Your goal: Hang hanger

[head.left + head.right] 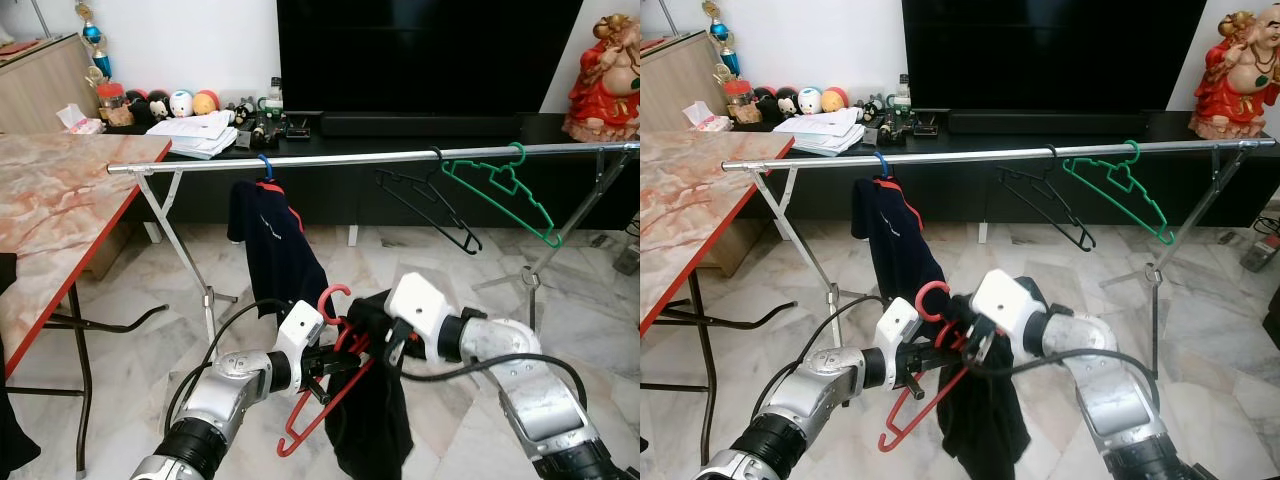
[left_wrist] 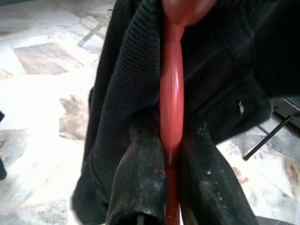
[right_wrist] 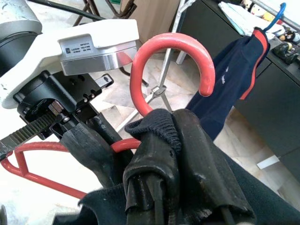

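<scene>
A red hanger (image 1: pixel 318 395) carrying a black garment (image 1: pixel 372 420) is held low in front of me, well below the silver rail (image 1: pixel 380 158). Its hook (image 3: pixel 171 65) points up. My left gripper (image 1: pixel 335 362) is shut on the red hanger's bar, which runs between its fingers (image 2: pixel 140 187). My right gripper (image 1: pixel 385 335) is shut on the black garment's collar just beneath the hook, with knit fabric pinched between its fingers (image 3: pixel 187 154).
On the rail hang a navy shirt on a blue hanger (image 1: pixel 268 225), a bare black hanger (image 1: pixel 428 205) and a bare green hanger (image 1: pixel 505 190). A marble-topped table (image 1: pixel 50 210) stands at left. A TV console (image 1: pixel 400 125) lies behind the rail.
</scene>
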{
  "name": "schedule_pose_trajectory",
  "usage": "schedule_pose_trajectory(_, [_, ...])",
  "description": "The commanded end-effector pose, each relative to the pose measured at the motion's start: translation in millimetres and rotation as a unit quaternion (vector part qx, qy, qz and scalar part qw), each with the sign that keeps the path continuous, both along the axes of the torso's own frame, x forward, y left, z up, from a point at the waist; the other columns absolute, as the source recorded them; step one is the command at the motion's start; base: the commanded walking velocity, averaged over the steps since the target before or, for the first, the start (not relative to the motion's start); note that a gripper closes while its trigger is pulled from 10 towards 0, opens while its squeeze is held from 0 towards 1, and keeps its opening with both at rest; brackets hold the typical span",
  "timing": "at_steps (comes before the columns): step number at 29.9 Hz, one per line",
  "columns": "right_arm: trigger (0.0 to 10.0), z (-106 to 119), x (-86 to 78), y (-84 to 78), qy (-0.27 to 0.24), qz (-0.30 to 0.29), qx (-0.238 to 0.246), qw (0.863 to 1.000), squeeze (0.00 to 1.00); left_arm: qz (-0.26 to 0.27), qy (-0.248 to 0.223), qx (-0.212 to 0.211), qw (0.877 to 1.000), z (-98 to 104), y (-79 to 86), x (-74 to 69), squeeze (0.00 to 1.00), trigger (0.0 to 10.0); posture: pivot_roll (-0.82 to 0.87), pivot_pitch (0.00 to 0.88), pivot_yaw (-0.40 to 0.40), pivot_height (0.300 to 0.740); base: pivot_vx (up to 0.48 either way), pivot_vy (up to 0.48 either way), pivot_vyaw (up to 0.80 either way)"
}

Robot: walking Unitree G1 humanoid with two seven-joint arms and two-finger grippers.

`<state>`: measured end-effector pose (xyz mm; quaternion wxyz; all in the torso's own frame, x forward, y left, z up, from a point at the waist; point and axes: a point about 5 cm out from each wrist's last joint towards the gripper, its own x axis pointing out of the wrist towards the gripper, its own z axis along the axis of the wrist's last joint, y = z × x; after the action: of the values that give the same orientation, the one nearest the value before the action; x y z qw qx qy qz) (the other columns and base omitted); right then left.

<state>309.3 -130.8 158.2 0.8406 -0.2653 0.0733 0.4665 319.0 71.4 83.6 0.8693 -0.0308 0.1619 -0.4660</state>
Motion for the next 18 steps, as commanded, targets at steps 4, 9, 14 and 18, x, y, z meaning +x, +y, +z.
schedule_pose_trajectory(4, [10.0, 5.3, -2.8, -3.0, -0.012, 0.002, -0.022, 1.000, 0.00, 0.030, -0.023, -0.019, 0.999, 10.3, 0.7, 6.2, 0.00, 10.0, -0.09, 0.000, 0.065, 0.740, 0.000, 0.000, 0.00])
schedule_pose_trajectory(9, [10.0, 5.9, -2.0, -4.9, -0.010, -0.008, -0.021, 1.000, 1.00, 0.036, -0.024, -0.021, 0.999, 11.3, 1.1, 7.5, 0.00, 10.0, -0.09, 0.000, 0.066, 0.740, 0.000, 0.000, 0.00])
schedule_pose_trajectory(14, [10.0, 7.1, -4.7, -2.9, -0.011, -0.001, -0.026, 1.000, 1.00, 0.057, -0.027, -0.025, 0.998, 11.6, 2.2, 10.2, 0.00, 10.0, -0.09, 0.000, 0.064, 0.740, 0.000, 0.000, 0.00])
schedule_pose_trajectory(18, [10.0, 5.1, -11.4, -0.4, -0.002, 0.017, -0.033, 0.999, 1.00, 0.080, -0.034, -0.030, 0.996, 14.0, 3.5, 14.0, 0.00, 10.0, -0.09, 0.000, 0.064, 0.740, 0.000, 0.000, 0.00])
